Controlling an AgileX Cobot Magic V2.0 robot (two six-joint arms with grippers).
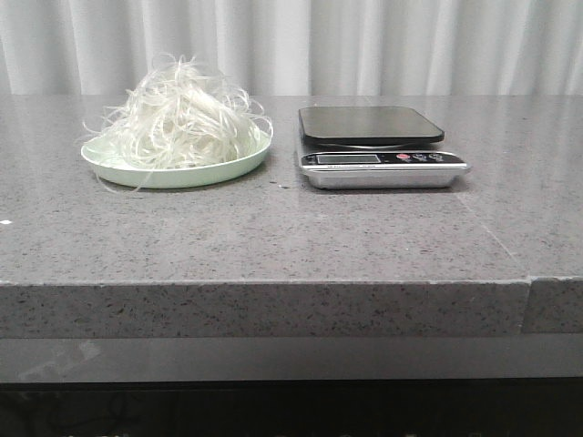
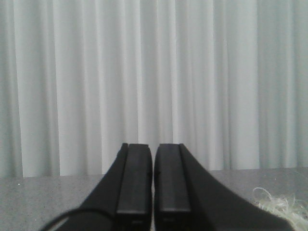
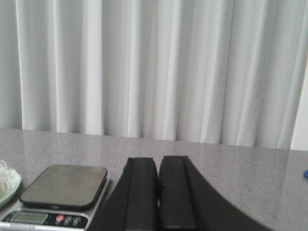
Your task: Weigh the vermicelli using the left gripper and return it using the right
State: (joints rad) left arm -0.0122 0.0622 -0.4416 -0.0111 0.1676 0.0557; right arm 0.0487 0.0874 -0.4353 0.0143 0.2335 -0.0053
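Observation:
The vermicelli [image 1: 182,118] is a fluffy white mound of thin strands lying on a pale green round plate [image 1: 173,170] at the left of the table. A few of its strands show in the left wrist view [image 2: 276,204]. The kitchen scale [image 1: 375,146] with a dark platform stands to the plate's right, its platform bare; it also shows in the right wrist view [image 3: 60,190]. My left gripper [image 2: 153,149] is shut and empty, pointing at the curtain. My right gripper [image 3: 158,161] is shut and empty, to the right of the scale. Neither gripper shows in the front view.
A grey speckled stone table [image 1: 273,237] bears everything, with its front edge near the camera and a seam at the right. A white curtain [image 1: 291,45] hangs behind it. A small blue object [image 3: 305,173] lies at the far edge of the right wrist view.

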